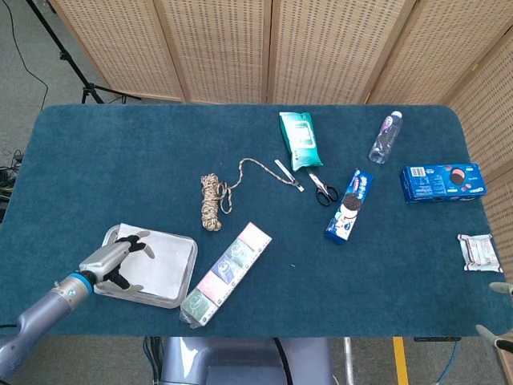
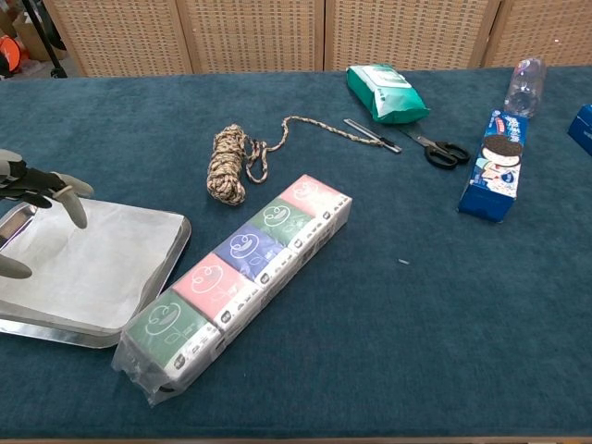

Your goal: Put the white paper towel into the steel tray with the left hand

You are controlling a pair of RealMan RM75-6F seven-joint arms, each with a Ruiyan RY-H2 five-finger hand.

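Down at the table's 7 o'clock, the left hand (image 1: 119,258) hovers over the steel tray (image 2: 163,269), fingers (image 2: 74,205) spread, holding nothing. The white paper towel (image 2: 97,264) lies flat inside the tray. Right hand (image 1: 498,313): only fingertips at 4 o'clock, can't tell. Tissue packs (image 2: 239,280) touch the tray's right edge; rope (image 2: 228,164) coiled beyond.

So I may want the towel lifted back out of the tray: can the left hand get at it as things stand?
Probably yes. The left hand hangs over the white paper towel in the steel tray, fingers spread and holding nothing, with nothing lying between them.
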